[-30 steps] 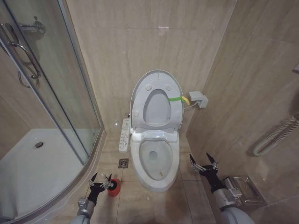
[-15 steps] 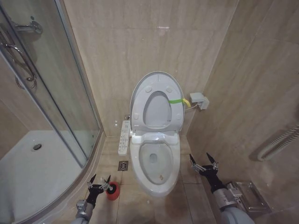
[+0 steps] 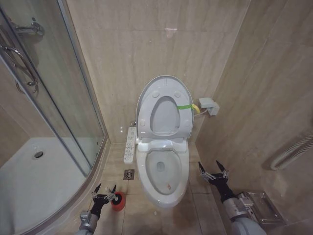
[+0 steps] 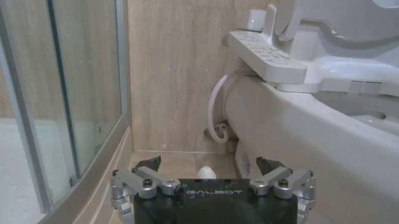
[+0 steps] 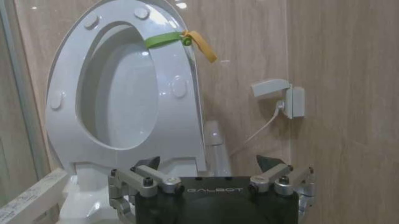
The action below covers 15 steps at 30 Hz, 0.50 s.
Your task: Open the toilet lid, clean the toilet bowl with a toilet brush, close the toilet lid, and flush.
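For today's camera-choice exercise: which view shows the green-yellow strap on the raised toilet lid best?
The right wrist view: the strap is close and large, looped at the edge of the upright toilet lid, its yellow tail hanging free. The head view shows it small and far off. The left wrist view catches just the lid's lower edge.

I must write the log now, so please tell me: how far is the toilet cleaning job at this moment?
Done: the toilet lid stands raised against the wall, leaving the bowl open. In hand: the left claw hovers open beside the brush in its red holder on the floor, holding nothing. The right claw waits open beside the bowl. Left: scrubbing, closing the lid, flushing.
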Tool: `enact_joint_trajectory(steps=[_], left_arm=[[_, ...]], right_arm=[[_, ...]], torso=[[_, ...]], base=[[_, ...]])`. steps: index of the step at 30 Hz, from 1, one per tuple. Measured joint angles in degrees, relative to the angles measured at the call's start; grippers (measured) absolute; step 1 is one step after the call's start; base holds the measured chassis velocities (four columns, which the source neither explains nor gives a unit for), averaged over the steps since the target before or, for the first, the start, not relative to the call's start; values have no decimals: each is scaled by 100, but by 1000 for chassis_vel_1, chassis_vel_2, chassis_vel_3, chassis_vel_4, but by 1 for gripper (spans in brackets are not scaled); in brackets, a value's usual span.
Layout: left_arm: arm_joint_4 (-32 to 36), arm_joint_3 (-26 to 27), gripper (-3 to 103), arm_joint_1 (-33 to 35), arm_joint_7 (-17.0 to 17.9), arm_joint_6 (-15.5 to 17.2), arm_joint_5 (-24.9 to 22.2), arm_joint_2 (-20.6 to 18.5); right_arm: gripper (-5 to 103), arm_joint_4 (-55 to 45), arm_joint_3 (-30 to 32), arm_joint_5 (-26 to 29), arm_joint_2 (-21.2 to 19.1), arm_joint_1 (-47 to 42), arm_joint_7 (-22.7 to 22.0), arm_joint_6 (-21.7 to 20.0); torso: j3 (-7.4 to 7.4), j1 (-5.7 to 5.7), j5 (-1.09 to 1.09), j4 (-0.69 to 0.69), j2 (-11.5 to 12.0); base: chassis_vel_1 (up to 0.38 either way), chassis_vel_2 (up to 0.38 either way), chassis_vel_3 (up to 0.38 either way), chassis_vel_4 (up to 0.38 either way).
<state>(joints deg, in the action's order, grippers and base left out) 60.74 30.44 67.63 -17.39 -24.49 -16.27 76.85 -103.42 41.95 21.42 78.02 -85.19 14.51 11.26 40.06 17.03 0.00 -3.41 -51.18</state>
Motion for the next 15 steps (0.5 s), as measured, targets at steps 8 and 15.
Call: enact_joint_trajectory(steps=[8, 15], left_arm=[[-352, -55, 99, -108, -70, 23, 6, 76], [-594, -50, 99, -178, -70, 22, 86, 163]], right_arm=[[100, 0, 0, 0, 0, 1, 0, 0], [100, 0, 0, 0, 0, 0, 0, 0]], torso=[[0, 0, 0, 0, 0], [0, -1, -1, 0, 0]], base=[[-7, 13, 9, -11], [0, 0, 0, 0]])
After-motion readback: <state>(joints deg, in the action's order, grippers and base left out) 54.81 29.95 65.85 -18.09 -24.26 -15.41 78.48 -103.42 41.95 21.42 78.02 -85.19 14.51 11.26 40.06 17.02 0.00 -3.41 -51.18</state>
